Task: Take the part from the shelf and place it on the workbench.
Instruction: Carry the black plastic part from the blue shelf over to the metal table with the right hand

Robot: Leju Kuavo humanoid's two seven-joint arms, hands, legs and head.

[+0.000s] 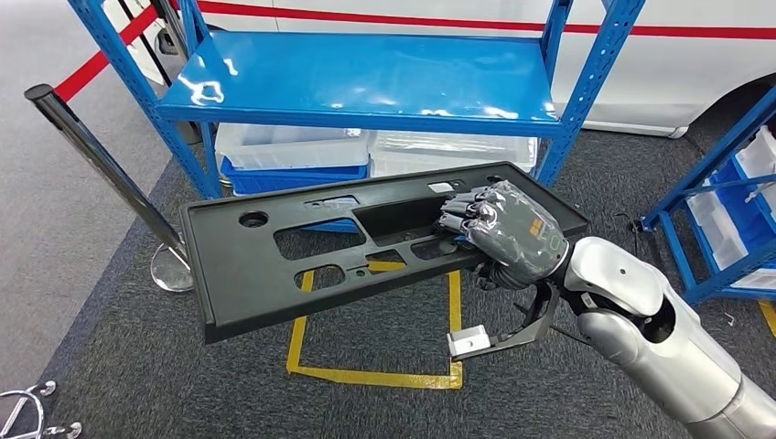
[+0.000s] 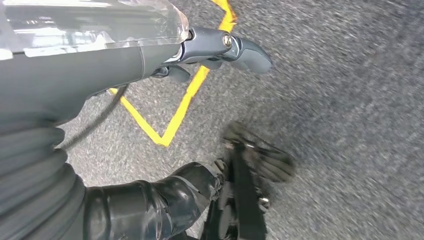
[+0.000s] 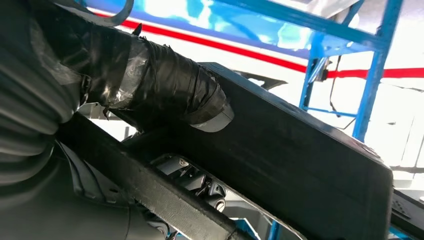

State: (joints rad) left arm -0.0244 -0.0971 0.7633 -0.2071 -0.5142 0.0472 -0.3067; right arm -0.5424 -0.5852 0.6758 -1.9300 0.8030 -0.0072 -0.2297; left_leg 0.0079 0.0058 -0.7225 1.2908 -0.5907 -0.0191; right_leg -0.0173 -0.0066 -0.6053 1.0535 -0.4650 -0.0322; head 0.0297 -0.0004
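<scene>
Head view, right hand (image 1: 501, 233): fingers curled through a cutout near one end of the part (image 1: 274, 261), thumb beneath, grasping it.
Part: long black panel, tilted, held in the air in front of the blue shelf (image 1: 366, 78).
Left hand (image 2: 220, 47): hanging over grey carpet (image 2: 350, 100); fingers curled, holding nothing.
Floor: yellow tape (image 1: 375, 370) under the part.

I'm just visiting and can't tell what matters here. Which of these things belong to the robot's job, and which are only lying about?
Part of the job:
- black panel, the part, held off the shelf
- right hand, gripping the panel's right end
- blue shelf, now bare on top

Just lying about:
- clear bins under the shelf
- yellow floor tape
- barrier post
- white vehicle behind
</scene>
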